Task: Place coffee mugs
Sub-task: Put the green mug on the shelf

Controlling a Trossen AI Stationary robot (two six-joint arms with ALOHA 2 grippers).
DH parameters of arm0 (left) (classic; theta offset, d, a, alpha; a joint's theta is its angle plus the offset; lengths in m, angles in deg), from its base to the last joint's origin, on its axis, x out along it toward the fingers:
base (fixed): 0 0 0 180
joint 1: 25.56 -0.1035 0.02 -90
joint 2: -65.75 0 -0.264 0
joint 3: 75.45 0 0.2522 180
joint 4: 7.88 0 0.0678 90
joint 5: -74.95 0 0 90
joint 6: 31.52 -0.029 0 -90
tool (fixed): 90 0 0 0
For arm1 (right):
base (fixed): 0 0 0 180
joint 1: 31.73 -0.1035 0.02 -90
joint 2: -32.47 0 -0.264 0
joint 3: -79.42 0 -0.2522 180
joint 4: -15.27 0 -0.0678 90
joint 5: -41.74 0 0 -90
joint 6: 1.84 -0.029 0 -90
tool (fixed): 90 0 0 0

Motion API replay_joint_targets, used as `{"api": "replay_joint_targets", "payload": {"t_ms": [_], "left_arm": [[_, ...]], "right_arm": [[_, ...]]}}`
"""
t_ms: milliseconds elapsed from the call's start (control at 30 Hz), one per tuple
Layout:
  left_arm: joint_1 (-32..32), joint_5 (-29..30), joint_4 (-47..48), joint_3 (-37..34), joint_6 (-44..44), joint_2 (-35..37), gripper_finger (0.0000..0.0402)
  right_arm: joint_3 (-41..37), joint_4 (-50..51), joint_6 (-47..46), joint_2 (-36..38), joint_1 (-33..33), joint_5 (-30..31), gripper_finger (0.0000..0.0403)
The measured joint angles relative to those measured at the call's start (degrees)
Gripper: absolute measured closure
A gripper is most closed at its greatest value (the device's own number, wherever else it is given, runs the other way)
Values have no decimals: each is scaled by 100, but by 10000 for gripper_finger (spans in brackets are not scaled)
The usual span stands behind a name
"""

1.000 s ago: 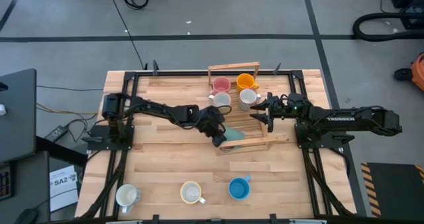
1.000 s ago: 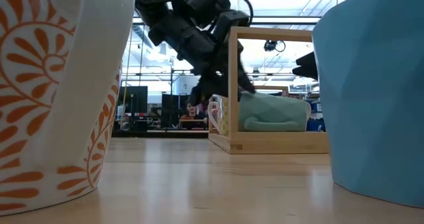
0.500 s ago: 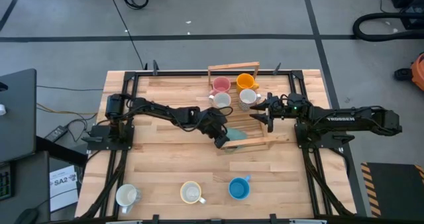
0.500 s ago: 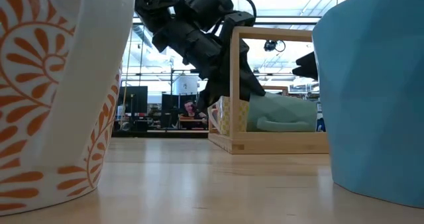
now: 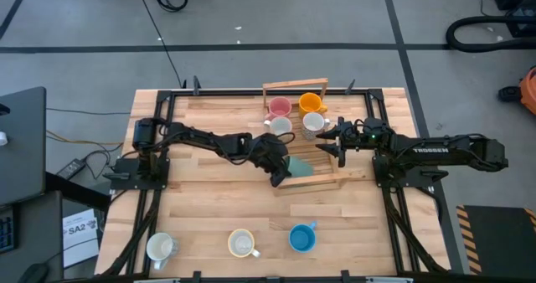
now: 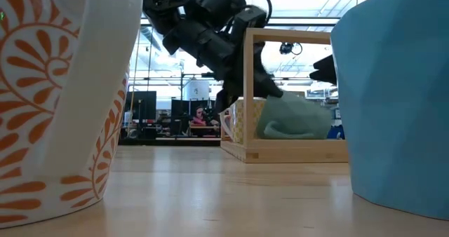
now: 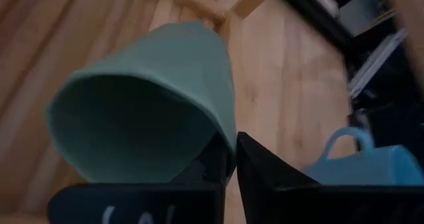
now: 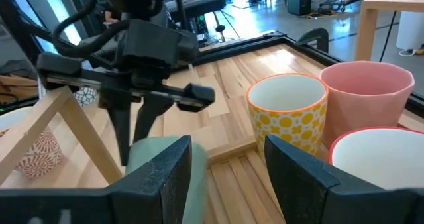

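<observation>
A green mug [image 5: 301,167] lies on its side at the near left corner of the wooden tray [image 5: 327,170], its mouth toward my left gripper [image 5: 282,172], which is shut on its rim. Farther back in the tray stand a pink mug [image 5: 278,108], an orange mug [image 5: 310,103] and two white mugs [image 5: 280,126] [image 5: 313,122]. My right gripper [image 5: 329,141] hovers open over the tray's right side, touching nothing. Near the table's front edge stand a white mug [image 5: 159,247], a cream mug [image 5: 241,243] and a blue mug [image 5: 301,237]. My left gripper holds the green mug by the rim of its mouth [image 7: 227,139], with one finger inside the mug and one outside. The fingers slant down from the table's left. The mug lies tilted on its side, its wall [image 6: 295,128] on the tray's floor.
The tray's upright wooden frame [image 6: 247,90] stands right beside my left gripper. In the low view the patterned white mug [image 6: 63,97] and the blue mug [image 6: 393,97] fill the near foreground. Bare tabletop lies left of the tray and between the tray and the front mugs.
My left gripper has shut on the green mug's rim and rolled a little at the wrist without shifting place. The mug has tipped slightly in the tray, still lying on its side. My right arm has kept still.
</observation>
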Motion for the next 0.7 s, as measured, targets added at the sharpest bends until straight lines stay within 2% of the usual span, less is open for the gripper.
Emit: {"api": "replay_joint_targets", "payload": {"t_ms": [467, 700], "left_arm": [[-325, -162, 633, -2, -1030, 615, 378], [-408, -167, 1740, 330, -1831, 984, 378]], "right_arm": [[-2, -4, 0, -4, 2, 0, 207], [20, -50, -11, 31, 11, -43, 207]]}}
